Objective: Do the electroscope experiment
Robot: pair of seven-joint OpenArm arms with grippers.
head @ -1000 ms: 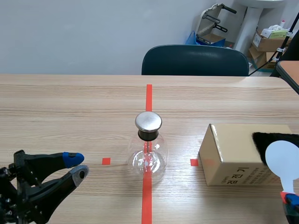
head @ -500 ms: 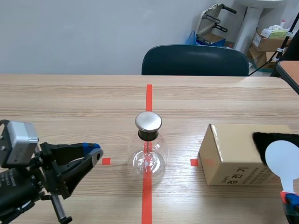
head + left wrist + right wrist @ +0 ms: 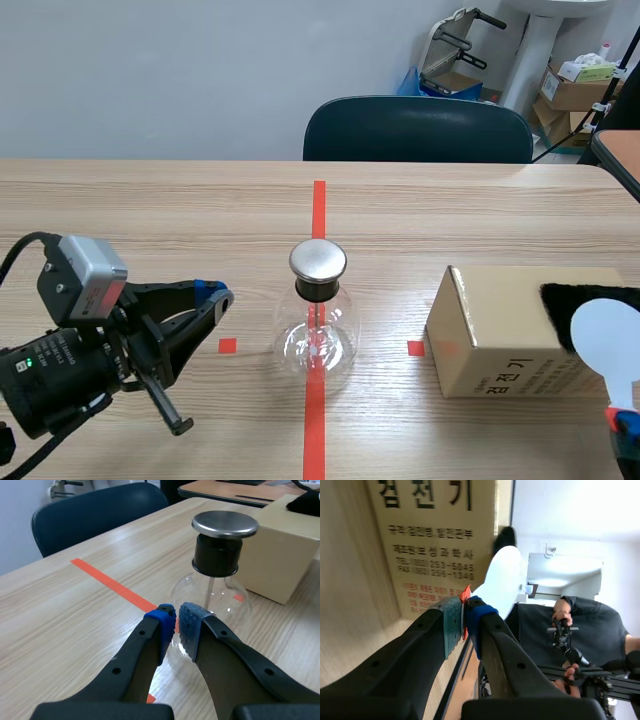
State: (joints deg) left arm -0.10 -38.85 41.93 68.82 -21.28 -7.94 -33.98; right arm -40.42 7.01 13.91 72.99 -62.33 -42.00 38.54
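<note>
The pale, straight-grained wooden table (image 3: 150, 210) carries a tan cardboard box (image 3: 500, 335) at 3 o'clock from the electroscope (image 3: 318, 345), a round clear-glass flask with a black stopper and a flat brushed-metal cap. The scene view and the left wrist view show the black fuzzy cloth (image 3: 575, 295) on the box. The left gripper (image 3: 214, 297), at the electroscope's 9 o'clock, holds nothing; its wrist view shows the blue dotted pads all but touching, near the glass. The right wrist view shows the right gripper (image 3: 465, 617) clamped on the orange-red stem of a smooth white paddle (image 3: 502, 580).
</note>
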